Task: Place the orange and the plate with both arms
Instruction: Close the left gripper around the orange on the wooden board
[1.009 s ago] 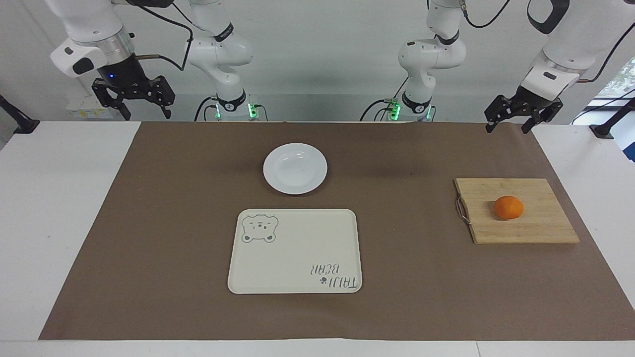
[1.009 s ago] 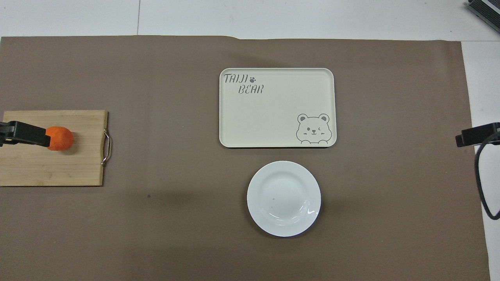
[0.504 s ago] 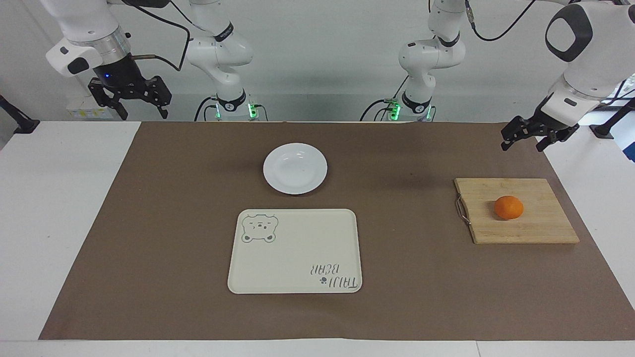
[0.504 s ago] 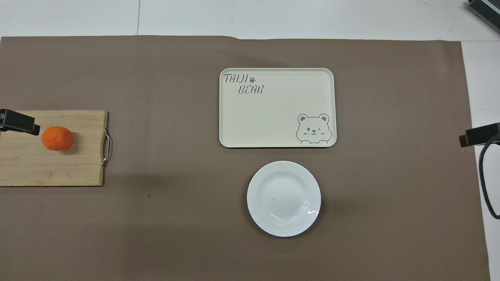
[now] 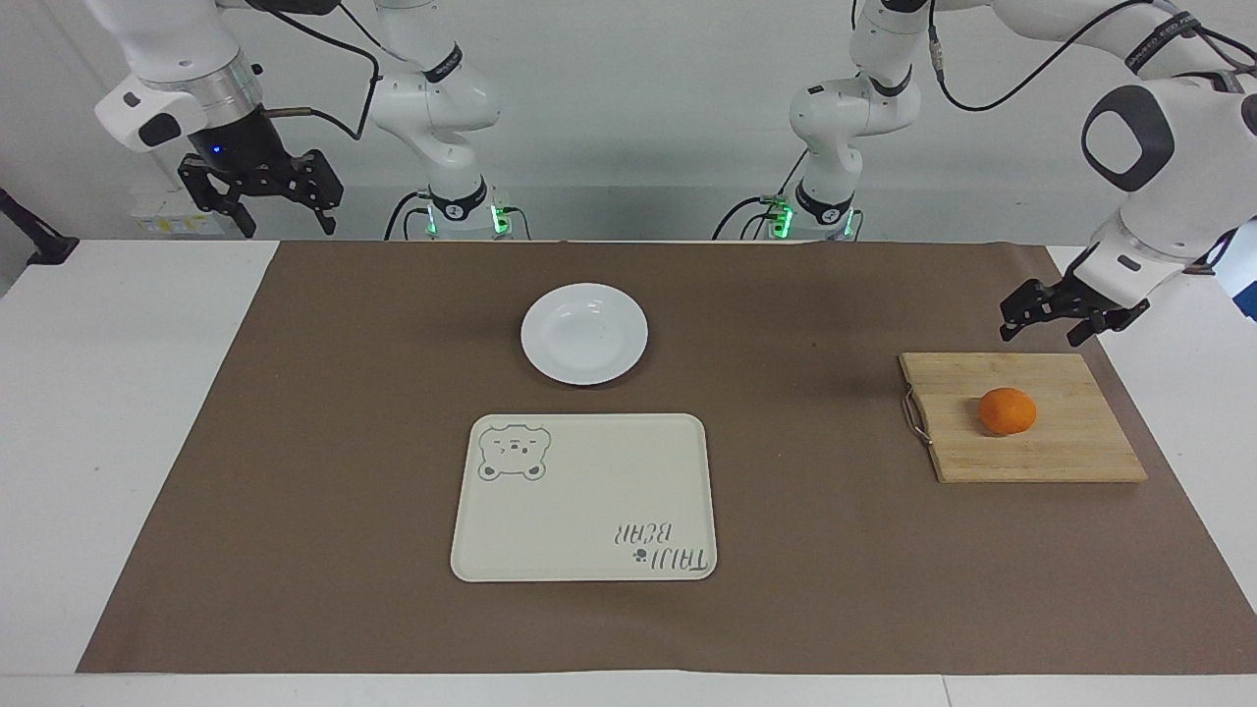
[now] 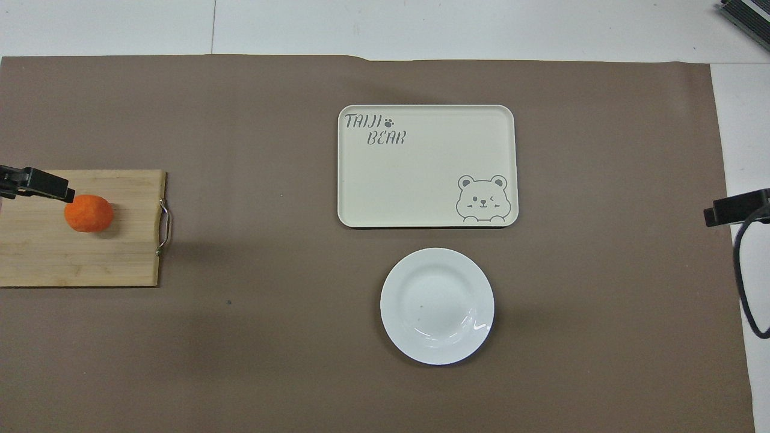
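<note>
The orange (image 5: 1007, 410) lies on a wooden cutting board (image 5: 1075, 447) toward the left arm's end of the table; it also shows in the overhead view (image 6: 88, 213). My left gripper (image 5: 1043, 332) is open and empty, up in the air over the board's edge, apart from the orange. One of its fingers (image 6: 42, 183) shows in the overhead view. The white plate (image 5: 584, 334) sits empty mid-table, also seen from overhead (image 6: 437, 306). My right gripper (image 5: 283, 222) is open and empty, waiting high over the right arm's end of the table.
A cream bear-print tray (image 5: 584, 496) lies empty, farther from the robots than the plate; it also shows from overhead (image 6: 421, 174). A brown mat (image 5: 344, 442) covers most of the table. The board (image 6: 36, 258) has a metal handle facing the plate's side.
My left gripper has come down and moved out over the cutting board's edge, closer to the orange. The right gripper has barely shifted. Orange, plate and tray have not moved.
</note>
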You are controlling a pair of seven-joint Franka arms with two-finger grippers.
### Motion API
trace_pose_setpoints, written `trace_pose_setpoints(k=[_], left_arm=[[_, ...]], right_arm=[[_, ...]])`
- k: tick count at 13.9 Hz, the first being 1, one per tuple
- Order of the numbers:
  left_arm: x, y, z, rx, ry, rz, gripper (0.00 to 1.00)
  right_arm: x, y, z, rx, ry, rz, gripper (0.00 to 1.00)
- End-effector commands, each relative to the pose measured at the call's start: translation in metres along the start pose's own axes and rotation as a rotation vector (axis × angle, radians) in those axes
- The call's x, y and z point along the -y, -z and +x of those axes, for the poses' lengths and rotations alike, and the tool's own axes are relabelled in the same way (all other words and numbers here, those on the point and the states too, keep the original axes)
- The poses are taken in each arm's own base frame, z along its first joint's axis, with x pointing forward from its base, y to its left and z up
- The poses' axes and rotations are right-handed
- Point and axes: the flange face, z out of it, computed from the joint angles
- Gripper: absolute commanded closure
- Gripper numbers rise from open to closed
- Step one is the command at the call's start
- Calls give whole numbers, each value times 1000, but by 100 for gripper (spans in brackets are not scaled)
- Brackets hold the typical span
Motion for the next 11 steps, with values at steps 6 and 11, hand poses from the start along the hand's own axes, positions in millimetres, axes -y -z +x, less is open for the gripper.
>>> trace_pose_setpoints(k=[6, 11], left_arm=[[41, -127, -4, -16, 34, -6, 0], [43, -169, -3, -11, 58, -8, 0]], right_arm=[[-1, 2, -7, -9, -10, 1, 0], [-1, 2, -7, -9, -10, 1, 0]])
